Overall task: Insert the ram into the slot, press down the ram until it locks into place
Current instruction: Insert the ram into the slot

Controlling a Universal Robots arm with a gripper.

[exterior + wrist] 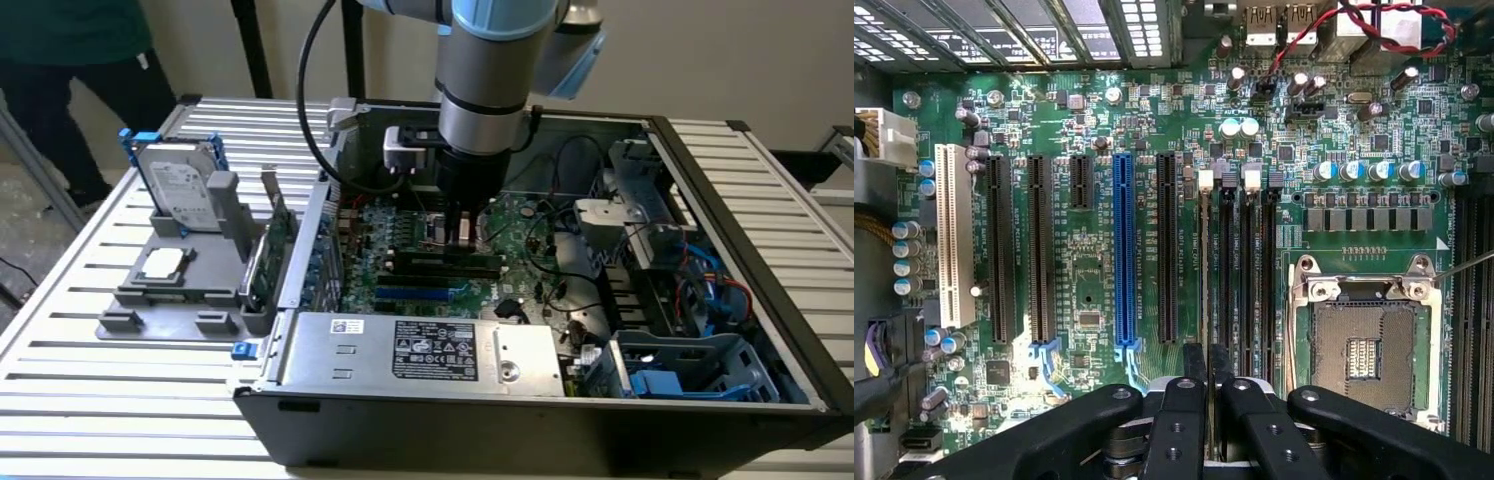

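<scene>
My gripper (461, 238) reaches down into the open computer case over the motherboard (400, 285). In the wrist view its two black fingers (1182, 420) stand close together, shut on the ram (1206, 300). The ram shows edge-on as a thin line running away from the fingertips. It lies along the outermost black slot (1205, 205) of several parallel memory sockets, which have white end clips. In the exterior view the ram (441, 264) is a dark long strip right under the fingers. I cannot tell whether it is fully seated or whether the clips have closed.
A blue socket (1123, 250), a white one (954, 235) and the processor socket (1364, 345) flank the memory sockets. The power supply (427, 350) fills the case front. An upright green card (280, 250) and a hard drive (180, 185) stand on a grey fixture. A person (67, 40) stands behind.
</scene>
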